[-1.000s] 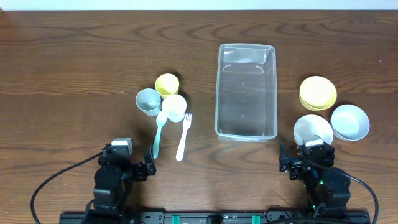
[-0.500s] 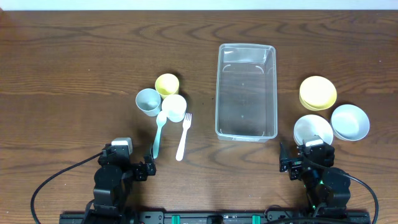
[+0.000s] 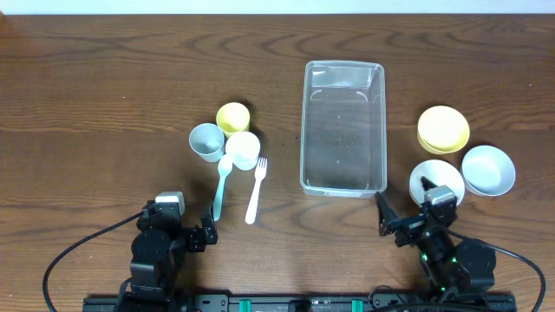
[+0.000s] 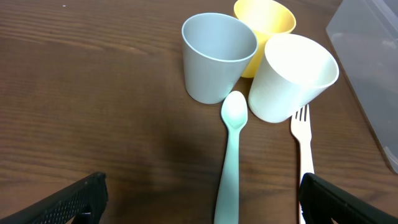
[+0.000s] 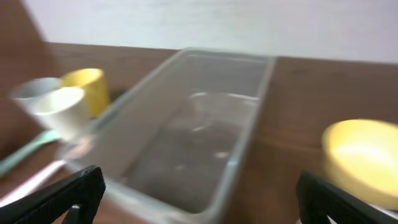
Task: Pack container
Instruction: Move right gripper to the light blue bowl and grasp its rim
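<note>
Container [image 3: 343, 127]: clear plastic tub, mid-table, a bit R of centre, long side running away from robot. Upright, mouth up. Also in R wrist view, blurred, dead ahead of the fingers.
L gripper [image 4: 202, 186]: fingers wide apart, holding nothing. One dark finger shows at each bottom corner of L wrist view, spoon handle btwn them. Arm sits at near L edge of table.
R gripper [image 5: 198, 186]: also spread wide, holding nothing, aimed at container's near end. In overhead view the wrist overlaps near rim of white bowl.
Cups: 3 in tight cluster L of container, apart from it. Yellow cup [image 3: 232, 116] at the back, grey-blue cup [image 3: 206, 141] front L, white cup [image 3: 244, 149] front R. All upright, sides look touching.
Spoon [image 3: 221, 186]: mint green, flat on table. Bowl end just in front of grey-blue cup, beside white cup. Handle runs back toward L gripper.
Fork [image 3: 257, 191]: white, flat, just R of spoon and near parallel. Tines point at white cup, close to its base.
Yellow bowl [image 3: 443, 129]: R of container, apart from it. Cannot tell if it is one bowl or a stack.
White bowl [image 3: 437, 180]: in front of yellow bowl, near container's near R corner. Near side partly hidden by R arm.
Pale bowl [image 3: 488, 169]: farthest R, just beside white bowl, rims abt touching.
Table [image 3: 104, 87]: dark wood, grain running L-R.
</note>
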`<act>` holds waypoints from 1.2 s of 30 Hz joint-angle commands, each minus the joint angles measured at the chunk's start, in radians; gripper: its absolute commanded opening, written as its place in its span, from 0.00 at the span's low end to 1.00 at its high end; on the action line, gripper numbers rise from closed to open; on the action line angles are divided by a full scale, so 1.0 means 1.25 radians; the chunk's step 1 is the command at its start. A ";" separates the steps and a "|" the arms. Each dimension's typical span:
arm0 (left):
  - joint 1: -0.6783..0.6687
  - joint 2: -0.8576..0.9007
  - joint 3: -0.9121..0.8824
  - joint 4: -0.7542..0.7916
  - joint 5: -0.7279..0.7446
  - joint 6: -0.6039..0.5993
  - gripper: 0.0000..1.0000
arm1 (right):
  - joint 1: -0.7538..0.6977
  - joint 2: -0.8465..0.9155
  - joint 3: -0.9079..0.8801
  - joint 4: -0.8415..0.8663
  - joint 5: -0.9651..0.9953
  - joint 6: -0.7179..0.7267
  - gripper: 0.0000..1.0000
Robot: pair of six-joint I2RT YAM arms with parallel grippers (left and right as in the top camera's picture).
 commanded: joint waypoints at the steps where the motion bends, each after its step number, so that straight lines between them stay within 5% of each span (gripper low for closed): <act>1: 0.004 -0.005 0.000 0.001 0.008 -0.002 0.98 | -0.005 -0.005 0.000 0.000 -0.144 0.125 0.99; 11: 0.004 -0.005 0.000 0.001 0.008 -0.002 0.98 | -0.005 0.075 0.088 0.009 -0.048 0.213 0.99; 25: 0.004 -0.005 0.000 0.001 0.008 -0.002 0.98 | -0.019 0.762 0.820 -0.560 0.388 0.050 0.99; 28: 0.004 -0.005 0.000 0.001 0.008 -0.002 0.98 | -0.042 0.869 0.892 -0.591 0.319 0.047 0.99; 36: 0.004 -0.005 0.000 0.001 0.008 -0.002 0.98 | -0.222 1.039 0.910 -0.552 0.469 0.185 0.99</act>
